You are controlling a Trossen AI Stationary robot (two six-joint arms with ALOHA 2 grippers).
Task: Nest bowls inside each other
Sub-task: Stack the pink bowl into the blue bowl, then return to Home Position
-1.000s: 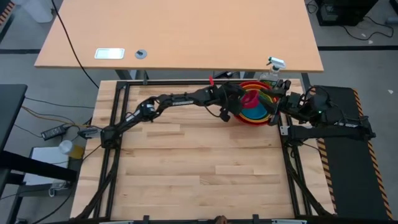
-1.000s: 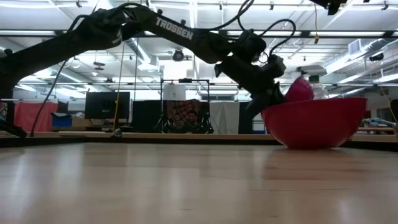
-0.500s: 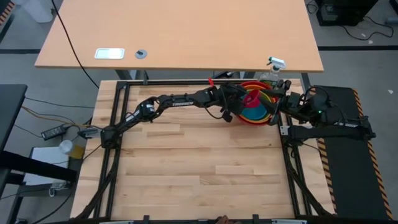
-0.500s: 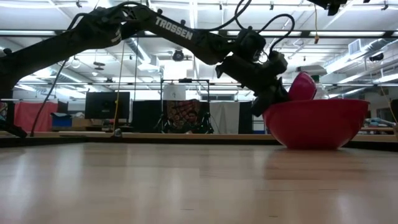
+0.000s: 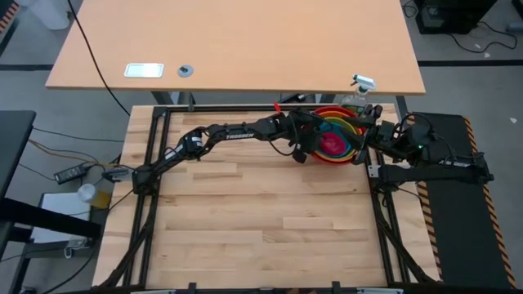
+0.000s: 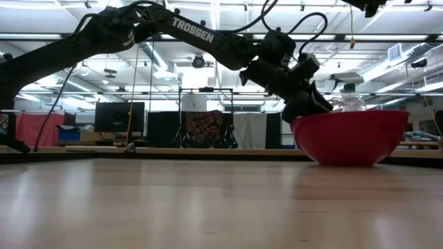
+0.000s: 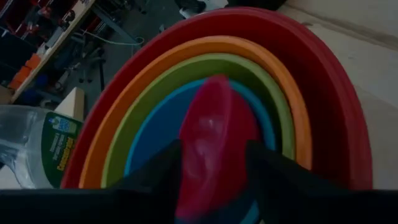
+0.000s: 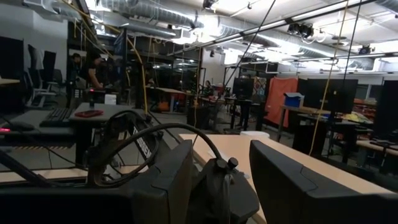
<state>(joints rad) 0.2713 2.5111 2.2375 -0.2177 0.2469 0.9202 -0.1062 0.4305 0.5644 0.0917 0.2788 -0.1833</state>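
Observation:
The bowls stand nested at the table's far right. Red (image 5: 336, 162) is outermost, then orange (image 7: 273, 68), lime green (image 7: 249, 71) and blue (image 7: 155, 130). The pink bowl (image 5: 333, 144) lies innermost in the blue one; in the left wrist view the pink bowl (image 7: 214, 124) shows blurred. My left gripper (image 5: 309, 148) reaches over the nest's left rim, slanting down, open, with its fingers on either side of the pink bowl. In the low view only the red bowl (image 6: 349, 138) shows. My right gripper (image 5: 377, 135) waits open beside the nest's right side. My left gripper is open, with one finger (image 7: 155, 180) on each side of the pink bowl's near rim (image 7: 199, 186). Whether either finger touches the rim, I cannot tell. The bowl rests inside the blue bowl.
A clear spray bottle (image 5: 353, 100) stands just beyond the nest at the table's far edge. A light wooden desk (image 5: 245, 49) lies past that edge. The wooden tabletop (image 5: 261, 212) stretches toward the near and left edges.
The pink bowl stood on edge above the red bowl's rim. It has dropped out of sight behind that rim in the low view and now lies in the blue bowl. My left gripper has stayed at the nest's left rim, rolled a little, and let go of the bowl.

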